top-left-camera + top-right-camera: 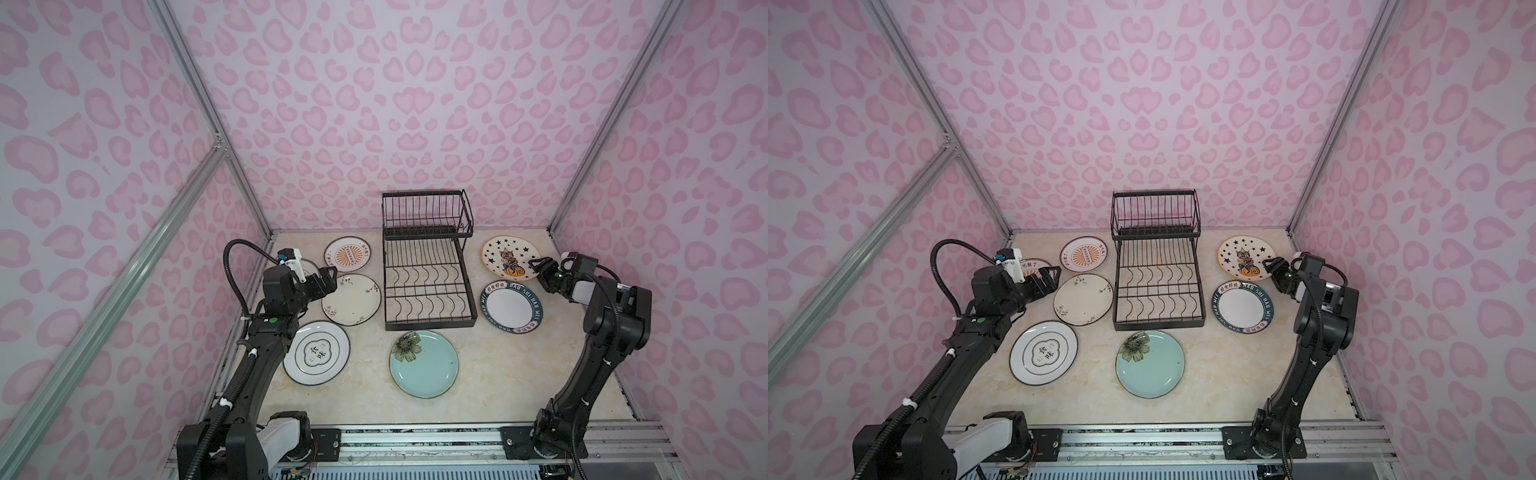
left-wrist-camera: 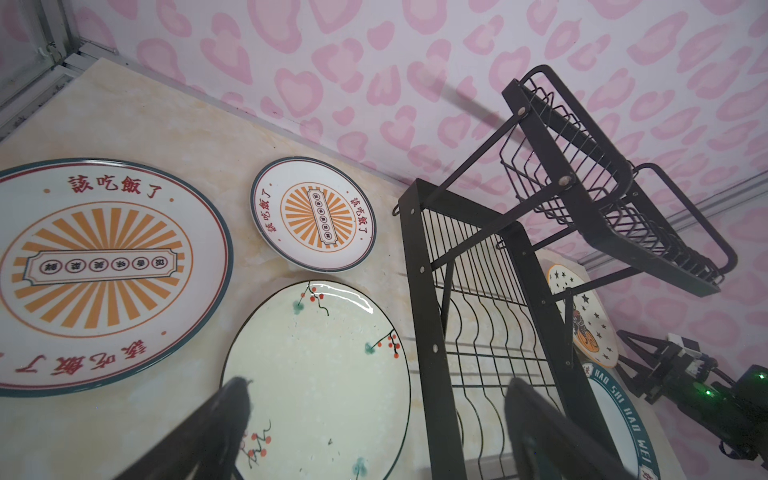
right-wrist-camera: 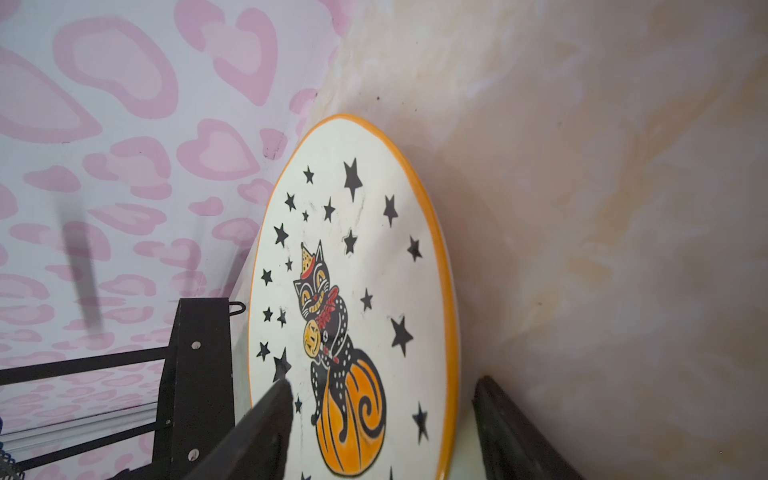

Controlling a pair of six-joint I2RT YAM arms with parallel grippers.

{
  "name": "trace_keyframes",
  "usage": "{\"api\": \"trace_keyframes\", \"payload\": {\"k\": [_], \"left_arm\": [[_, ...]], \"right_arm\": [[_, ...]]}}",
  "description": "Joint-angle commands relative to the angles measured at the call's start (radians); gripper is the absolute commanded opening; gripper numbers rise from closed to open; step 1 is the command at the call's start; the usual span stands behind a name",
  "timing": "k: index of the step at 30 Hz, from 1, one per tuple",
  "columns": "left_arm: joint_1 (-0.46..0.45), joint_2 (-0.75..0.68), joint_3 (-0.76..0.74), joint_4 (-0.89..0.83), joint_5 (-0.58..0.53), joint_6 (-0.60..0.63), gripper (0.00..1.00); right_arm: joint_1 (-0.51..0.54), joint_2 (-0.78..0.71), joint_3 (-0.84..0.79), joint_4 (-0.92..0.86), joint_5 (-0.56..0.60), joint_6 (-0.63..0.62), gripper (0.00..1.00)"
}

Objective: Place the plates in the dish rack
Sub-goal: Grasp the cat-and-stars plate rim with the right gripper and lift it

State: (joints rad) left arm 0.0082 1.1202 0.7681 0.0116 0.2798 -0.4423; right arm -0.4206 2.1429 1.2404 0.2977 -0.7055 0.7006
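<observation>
Bench [image 1: 519, 374] front: teal flower plate [image 1: 424, 365] lay flat just in front of the dish rack [image 1: 432, 325], dark-ringed emblem plate [image 1: 318, 353] off the rack's front-left corner. Alongside the rack: cream branch plate [image 1: 353, 299] on its left, navy-lettered plate [image 1: 511, 305] on its right, both flat. Left gripper [image 1: 332, 279] hovered at the cream plate's edge away from the rack, fingers [image 2: 208, 428] wide apart, empty. Right gripper [image 1: 535, 266] sat at the star-and-cat plate [image 1: 505, 255], right of the rack toward its back. Its fingers [image 3: 257, 428] were apart, straddling the orange rim, one over the face, one outside; no clamp visible. Far sunburst plate [image 1: 347, 254] lay left of the rack's back; second sunburst plate [image 2: 95, 274] further left, partly hidden by the left arm. Rack empty, both tiers. Read: first pick under way, right side. Next move likely needed the fingers closed on the rim, a lift, a tilt to edge-on, then lowering into a lower-tray slot without snagging wires.
</observation>
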Motion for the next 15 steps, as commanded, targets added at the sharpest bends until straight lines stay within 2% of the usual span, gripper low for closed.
{"api": "trace_keyframes", "payload": {"k": [1,2,10,15], "left_arm": [[0.000,-0.006,0.017,-0.018,-0.011,0.012,0.98],[0.001,-0.006,0.018,-0.022,-0.011,0.011,0.98],[0.000,-0.005,0.031,-0.045,-0.016,0.015,0.98],[0.000,0.000,0.043,-0.059,0.015,0.031,0.98]], "right_arm": [[0.000,0.017,0.004,0.018,0.011,0.029,0.58],[0.000,0.020,0.004,0.023,0.009,0.035,0.53],[0.005,0.031,0.022,-0.010,0.019,0.028,0.42],[0.005,0.033,0.033,-0.040,0.031,0.021,0.40]]}}
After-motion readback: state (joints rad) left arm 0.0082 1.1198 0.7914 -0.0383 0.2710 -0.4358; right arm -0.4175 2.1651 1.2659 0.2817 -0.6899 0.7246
